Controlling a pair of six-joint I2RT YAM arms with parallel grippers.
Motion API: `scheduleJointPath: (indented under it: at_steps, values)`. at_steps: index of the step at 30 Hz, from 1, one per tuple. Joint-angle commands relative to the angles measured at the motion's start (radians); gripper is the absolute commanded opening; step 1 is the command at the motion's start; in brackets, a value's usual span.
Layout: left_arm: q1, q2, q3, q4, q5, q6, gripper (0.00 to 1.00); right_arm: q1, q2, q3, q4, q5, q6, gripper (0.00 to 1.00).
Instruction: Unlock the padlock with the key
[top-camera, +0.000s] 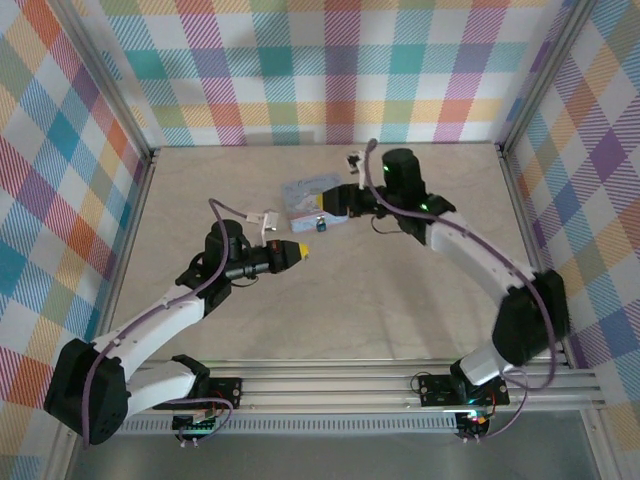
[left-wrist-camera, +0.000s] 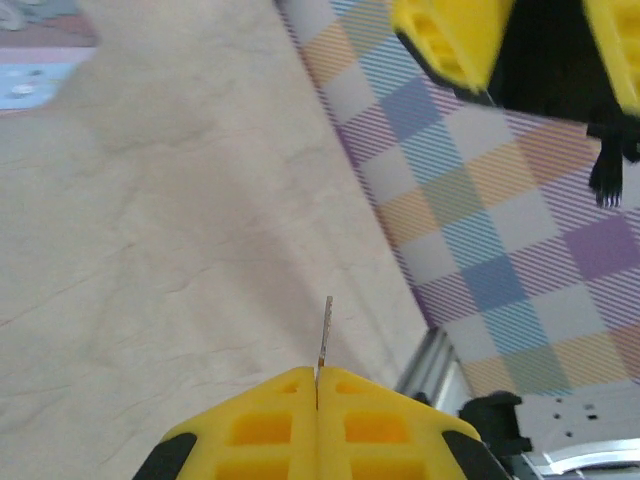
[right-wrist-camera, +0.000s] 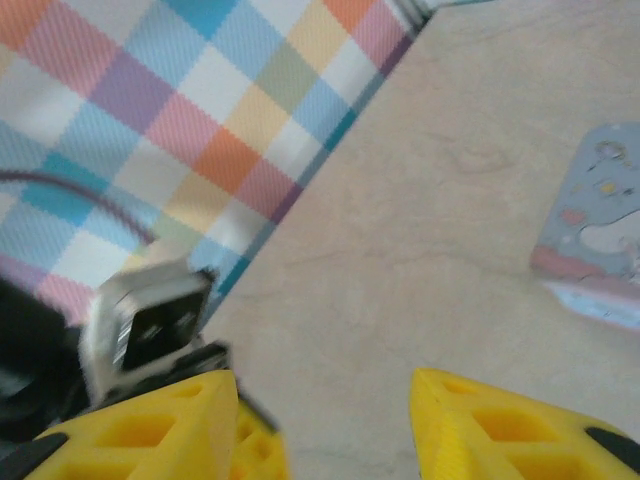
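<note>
Left gripper (left-wrist-camera: 317, 382) pressed together on the key (left-wrist-camera: 324, 335), blade projecting forward toward the padlock (top-camera: 319, 224), which is at the front face of the tin (top-camera: 303, 191); right gripper (right-wrist-camera: 325, 400) part open, high above the tin

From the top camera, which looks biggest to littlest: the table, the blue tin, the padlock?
1. table
2. blue tin
3. padlock, tiny beside the tin

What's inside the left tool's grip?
A thin silvery key tip pokes out of the shut left tool. The rest is covered by its fingers.
</note>
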Motion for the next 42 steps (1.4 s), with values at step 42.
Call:
scheduleJointPath:
  at_steps: [42]
  values:
    - [0.102, 0.814, 0.659, -0.488, -0.417, 0.256, 0.0, -0.057, 0.488, 0.256, -0.375, 0.304, -0.173, 0.52]
